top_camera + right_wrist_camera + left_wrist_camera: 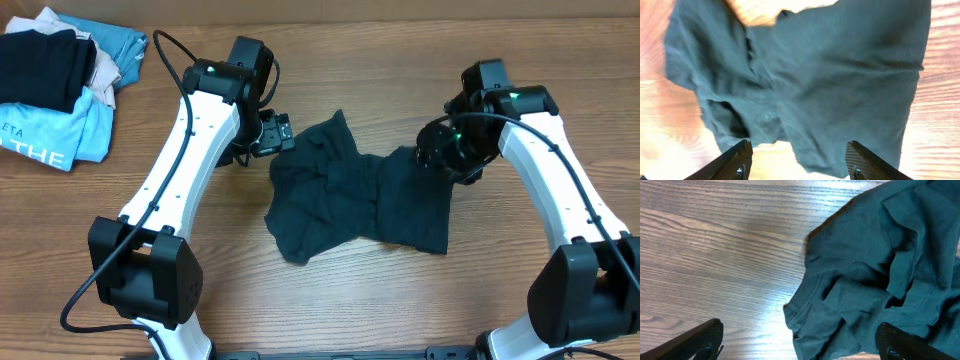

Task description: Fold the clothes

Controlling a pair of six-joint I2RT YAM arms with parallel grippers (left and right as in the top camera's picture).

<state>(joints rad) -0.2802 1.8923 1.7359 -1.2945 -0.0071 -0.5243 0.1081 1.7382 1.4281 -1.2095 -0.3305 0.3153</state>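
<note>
The dark teal shirt (350, 195) lies crumpled ahead of both jaws. Left gripper (799, 330) wide, right gripper (797, 150) parted, both empty; we advise pinching outer edges, spreading flat.

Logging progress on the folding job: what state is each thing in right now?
dark shirt, crumpled and unfolded, lying on the table
left gripper, fingers open, empty, at the shirt's edge
right gripper, fingers open, empty, over the shirt
side pile of clothes, folded and stacked
</note>
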